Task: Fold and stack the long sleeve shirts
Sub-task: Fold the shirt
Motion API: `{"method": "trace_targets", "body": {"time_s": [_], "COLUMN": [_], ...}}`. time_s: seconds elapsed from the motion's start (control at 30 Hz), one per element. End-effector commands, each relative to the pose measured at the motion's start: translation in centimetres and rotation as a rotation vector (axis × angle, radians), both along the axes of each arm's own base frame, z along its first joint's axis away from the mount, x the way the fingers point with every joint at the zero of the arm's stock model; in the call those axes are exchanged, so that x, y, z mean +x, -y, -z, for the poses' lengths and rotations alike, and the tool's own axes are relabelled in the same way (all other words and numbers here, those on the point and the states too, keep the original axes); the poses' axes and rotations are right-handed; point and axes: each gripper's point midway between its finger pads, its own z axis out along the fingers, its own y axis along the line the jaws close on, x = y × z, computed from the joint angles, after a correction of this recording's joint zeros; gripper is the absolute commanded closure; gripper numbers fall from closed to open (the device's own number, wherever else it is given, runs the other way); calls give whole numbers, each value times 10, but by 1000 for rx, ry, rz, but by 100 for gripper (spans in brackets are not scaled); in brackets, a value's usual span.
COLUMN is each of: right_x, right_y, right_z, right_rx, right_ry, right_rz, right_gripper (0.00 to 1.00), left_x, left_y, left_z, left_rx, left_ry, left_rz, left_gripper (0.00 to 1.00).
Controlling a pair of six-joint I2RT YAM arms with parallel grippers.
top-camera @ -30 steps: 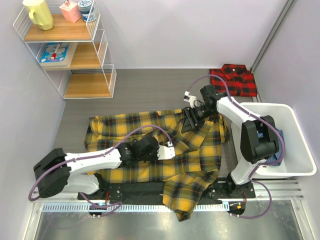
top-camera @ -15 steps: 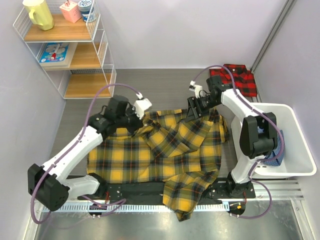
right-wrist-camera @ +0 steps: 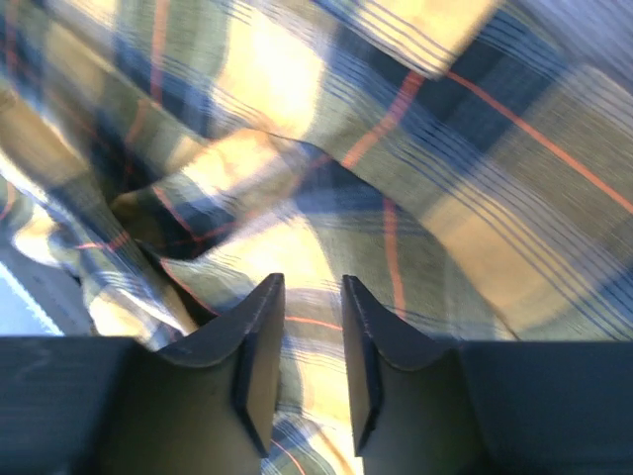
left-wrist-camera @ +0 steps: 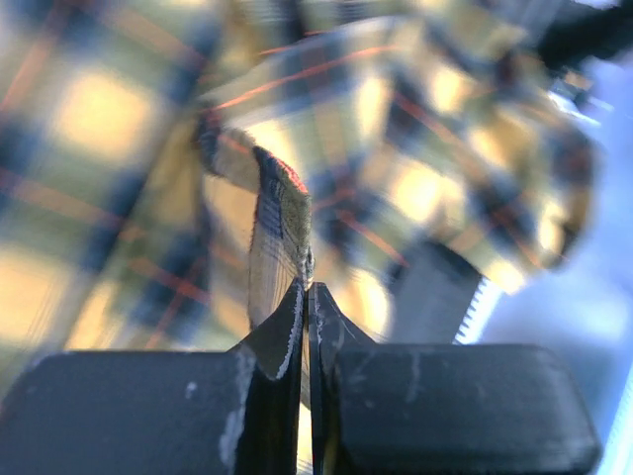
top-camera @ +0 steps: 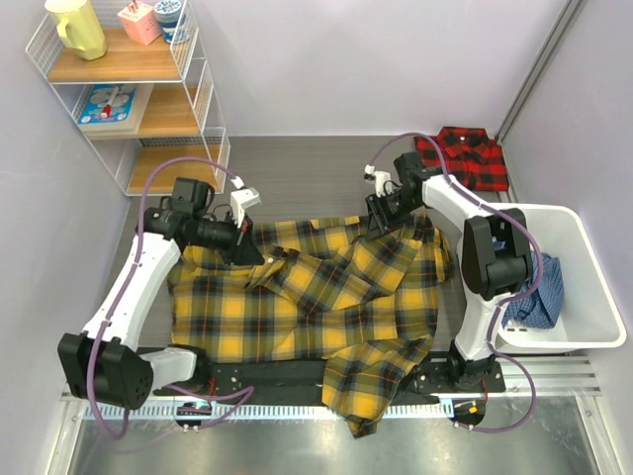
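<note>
Pinching a fold of the yellow plaid flannel shirt (top-camera: 326, 297), spread across the table (top-camera: 297, 168), we keep our left gripper (left-wrist-camera: 305, 297) clamped. Our right gripper (right-wrist-camera: 312, 289) stands narrowly parted over its far edge. The red-and-black shirt (top-camera: 465, 156) lies far right.

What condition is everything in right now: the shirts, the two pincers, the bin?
Yellow plaid shirt: spread out, rumpled, not folded.
Red-and-black shirt: folded, lying at the far right.
Left pincer: shut on a fold of the yellow plaid shirt.
Right pincer: jaws slightly apart over the yellow plaid shirt.
White bin: holds a blue cloth.
</note>
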Motion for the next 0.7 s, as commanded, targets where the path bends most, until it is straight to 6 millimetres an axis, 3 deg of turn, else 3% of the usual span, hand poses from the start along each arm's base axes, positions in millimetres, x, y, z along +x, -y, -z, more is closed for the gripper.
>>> {"method": "trace_targets", "body": {"time_s": [0.0,0.07,0.13,0.27,0.4,0.47,0.5,0.6,0.67], "right_x": [9,3,-9,-38,-63,-69,-71,-82,-86], "right_y": [-25,-34,-43,-55,-54,-56,-55,-55,-53], "right_z": [-32,-40,-41,-28,-8,-4,0,9,11], "right_rx": [124,151,171,195,184,173,169,156,150], "right_ry": [90,105,88,-19,-81,-90,-95,-122,-128], "right_rz": [-51,-87,-144,-188,-208,-208,-207,-218,-221], "right_gripper": [67,69,70,72,74,74,74,74,74], "left_x": [-65,-90,-100,-129,-135,-129,-127,-121,-116], "left_y": [28,41,52,90,116,127,129,138,142], "left_z": [-58,-74,-89,-117,-152,-165,-181,-197,-198], "left_rx": [-184,-199,-213,-253,-319,-348,-369,-409,-410], "left_ry": [115,118,177,269,335,356,394,403,390], "left_rz": [351,463,538,695,775,783,782,764,733], "left_gripper": [100,100,100,100,100,100,100,100,100]}}
